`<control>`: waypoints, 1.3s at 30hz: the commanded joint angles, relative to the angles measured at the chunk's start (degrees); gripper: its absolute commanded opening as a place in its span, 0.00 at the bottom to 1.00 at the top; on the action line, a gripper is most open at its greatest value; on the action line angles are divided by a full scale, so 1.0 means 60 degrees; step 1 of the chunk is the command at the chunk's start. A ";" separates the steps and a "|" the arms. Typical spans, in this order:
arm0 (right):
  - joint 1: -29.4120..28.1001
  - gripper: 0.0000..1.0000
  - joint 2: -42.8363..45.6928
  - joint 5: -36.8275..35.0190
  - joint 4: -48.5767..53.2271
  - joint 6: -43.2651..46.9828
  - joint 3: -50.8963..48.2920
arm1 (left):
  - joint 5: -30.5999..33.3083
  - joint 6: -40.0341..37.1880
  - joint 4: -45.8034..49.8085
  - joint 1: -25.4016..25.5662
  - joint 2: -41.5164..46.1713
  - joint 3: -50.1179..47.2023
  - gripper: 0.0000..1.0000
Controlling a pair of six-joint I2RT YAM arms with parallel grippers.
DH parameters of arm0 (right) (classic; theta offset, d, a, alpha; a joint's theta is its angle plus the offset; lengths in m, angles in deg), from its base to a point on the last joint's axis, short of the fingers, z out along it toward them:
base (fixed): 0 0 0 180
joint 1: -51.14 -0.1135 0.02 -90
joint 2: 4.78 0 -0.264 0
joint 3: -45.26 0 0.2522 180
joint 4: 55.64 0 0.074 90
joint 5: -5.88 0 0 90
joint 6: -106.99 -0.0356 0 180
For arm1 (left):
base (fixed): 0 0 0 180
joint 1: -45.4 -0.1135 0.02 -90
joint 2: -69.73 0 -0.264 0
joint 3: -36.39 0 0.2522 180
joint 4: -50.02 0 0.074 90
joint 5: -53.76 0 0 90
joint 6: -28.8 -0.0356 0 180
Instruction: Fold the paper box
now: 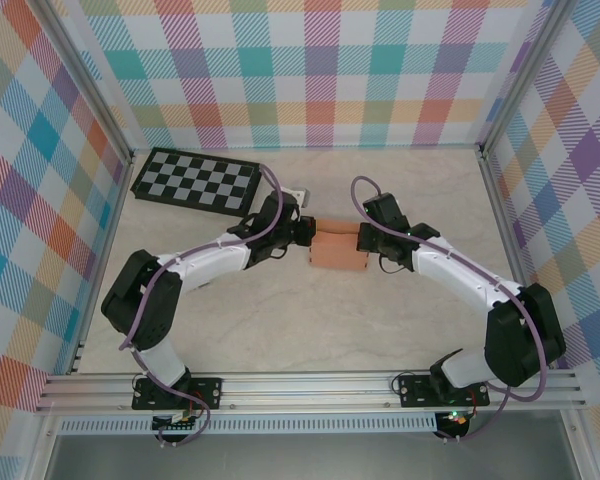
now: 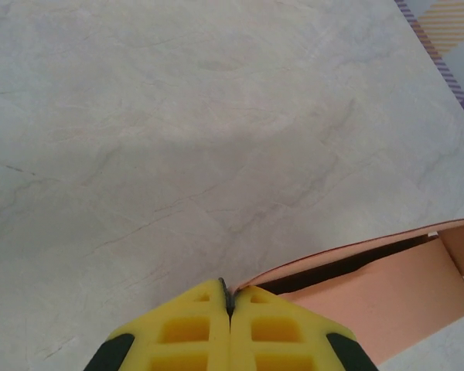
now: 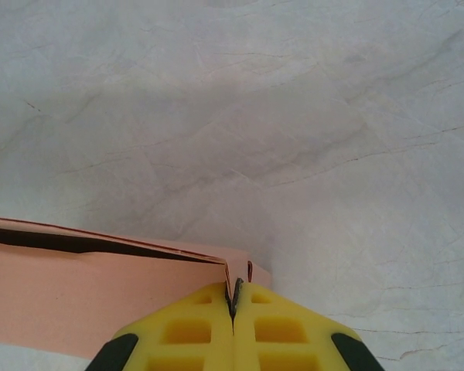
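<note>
Here the tabletop (image 1: 310, 330) carries the box (image 1: 338, 251) near its middle, between the arms. Left fingers (image 2: 193, 332) and right fingers (image 3: 282, 332) each pinch tight on an end wall, probably to brace both ends while the creases set square.

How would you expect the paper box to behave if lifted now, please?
Probably floppy: the paper box is thin card, its top panel bowing. Likely light, and easily creased, as the left gripper and right gripper pinch only thin edges.
</note>
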 commanded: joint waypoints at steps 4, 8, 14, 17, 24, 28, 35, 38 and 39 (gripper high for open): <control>-0.0187 0.05 -0.0066 0.0104 -0.0246 -0.0633 0.0113 | 0.0459 0.1028 -0.0394 0.0426 0.0264 -0.0471 0.00; -0.0216 0.06 -0.0037 0.0087 -0.0376 -0.0812 0.0016 | 0.1010 0.0667 -0.0689 0.0631 0.0435 -0.0917 0.00; -0.0277 0.06 -0.0008 0.0058 -0.0539 -0.1203 -0.0229 | 0.1626 0.0084 -0.1595 0.0892 0.0678 -0.1869 0.00; -0.0274 0.06 0.0029 -0.0041 -0.0650 -0.1425 -0.0461 | 0.1857 -0.0090 -0.1745 0.0995 0.0692 -0.2095 0.00; -0.0274 0.12 0.0259 -0.0373 -0.0743 -0.0546 -0.0674 | 0.2048 -0.0496 -0.1674 0.1022 0.0608 -0.1979 0.00; -0.0259 0.14 0.0456 -0.0205 -0.0938 0.0027 -0.0975 | 0.2236 -0.0906 -0.1604 0.1039 0.0534 -0.1907 0.00; -0.0176 0.14 0.0782 0.0071 -0.1186 0.0123 -0.1517 | 0.2183 -0.1071 -0.1599 0.1025 0.0465 -0.1923 0.00; -0.0149 0.13 0.0827 0.0319 -0.1324 -0.0025 -0.1646 | 0.2213 -0.1029 -0.1569 0.1043 0.0429 -0.1942 0.00; -0.0156 0.13 0.0813 0.0407 -0.1336 -0.0070 -0.1627 | 0.2237 -0.1038 -0.1595 0.1057 0.0414 -0.1947 0.00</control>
